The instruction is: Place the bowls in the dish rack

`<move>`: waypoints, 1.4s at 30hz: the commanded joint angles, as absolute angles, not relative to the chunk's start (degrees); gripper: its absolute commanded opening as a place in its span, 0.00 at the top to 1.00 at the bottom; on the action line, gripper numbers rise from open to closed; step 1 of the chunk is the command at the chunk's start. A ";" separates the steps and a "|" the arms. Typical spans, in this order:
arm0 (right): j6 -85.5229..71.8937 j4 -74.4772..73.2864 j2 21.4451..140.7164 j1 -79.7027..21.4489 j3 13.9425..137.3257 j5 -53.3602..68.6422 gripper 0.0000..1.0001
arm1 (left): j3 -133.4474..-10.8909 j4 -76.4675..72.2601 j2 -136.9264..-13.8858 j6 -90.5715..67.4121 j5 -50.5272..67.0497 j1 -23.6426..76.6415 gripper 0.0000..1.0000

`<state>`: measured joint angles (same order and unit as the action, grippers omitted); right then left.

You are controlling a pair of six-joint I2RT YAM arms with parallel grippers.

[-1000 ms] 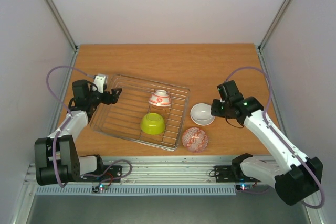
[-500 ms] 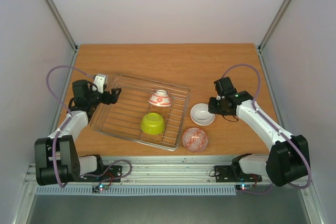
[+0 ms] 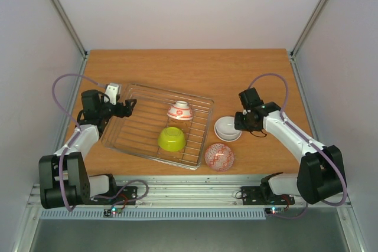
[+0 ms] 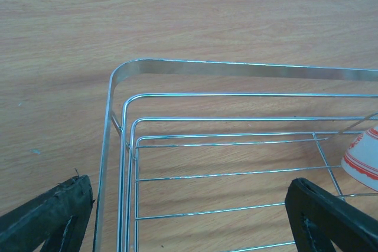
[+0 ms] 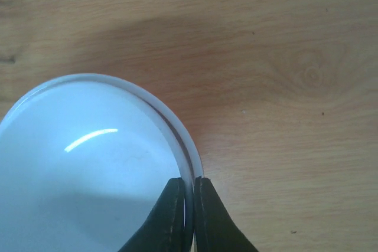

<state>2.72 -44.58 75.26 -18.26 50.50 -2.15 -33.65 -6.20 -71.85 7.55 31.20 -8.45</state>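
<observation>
The dish rack (image 3: 147,156) lies left of centre. In it a white bowl with red pattern (image 3: 179,111) sits upside down and a lime green bowl (image 3: 171,138) lies near the front. A plain white bowl (image 3: 227,128) stands on the table right of the rack. My right gripper (image 3: 241,123) is shut on its right rim; the right wrist view shows the fingers (image 5: 189,190) pinching the rim of the white bowl (image 5: 88,169). A red-patterned bowl (image 3: 219,156) stands by the rack's front right corner. My left gripper (image 3: 127,109) is open and empty over the rack's left corner (image 4: 236,68). The orange bowl is out of view.
The table is walled at the left, right and back. The red-pattern bowl's edge (image 4: 366,160) shows at the right of the left wrist view. The left fingertips (image 4: 53,210) straddle the rack's rim.
My right gripper has swung left onto the white bowl's right rim and closed on it. The left arm and the other bowls have not moved.
</observation>
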 commanded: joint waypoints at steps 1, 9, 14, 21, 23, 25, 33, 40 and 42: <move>3.25 -45.54 75.61 -17.86 51.08 -2.55 0.99 | -33.99 -7.79 -70.98 7.96 30.86 -8.77 0.10; 3.59 -48.91 70.87 -17.85 54.98 -5.15 0.99 | -34.50 -6.81 -70.45 8.16 31.25 -8.79 0.10; 4.49 -52.88 65.89 -18.00 62.91 -6.83 0.99 | -40.20 3.01 -70.46 8.38 36.48 -8.79 0.11; 7.25 -55.62 71.10 -26.53 78.59 -8.27 0.99 | -54.29 21.16 -71.95 7.27 56.54 -7.46 0.21; 8.56 -56.21 75.30 -30.21 82.62 -10.71 0.99 | -59.14 25.27 -72.87 6.32 57.17 -5.35 0.23; 9.50 -55.91 79.27 -33.24 86.07 -12.07 0.99 | -64.51 29.90 -74.42 4.50 57.86 -3.32 0.23; 11.18 -52.72 87.99 -39.96 93.41 -13.61 0.99 | -80.65 49.09 -82.98 -4.25 50.77 2.15 0.33; 13.35 -52.42 94.53 -45.55 100.17 -16.97 0.99 | -80.29 52.25 -83.78 -4.88 40.37 6.34 0.36; 13.73 -52.19 96.20 -46.47 101.95 -17.38 0.99 | -80.02 52.20 -83.84 -5.45 40.21 7.02 0.37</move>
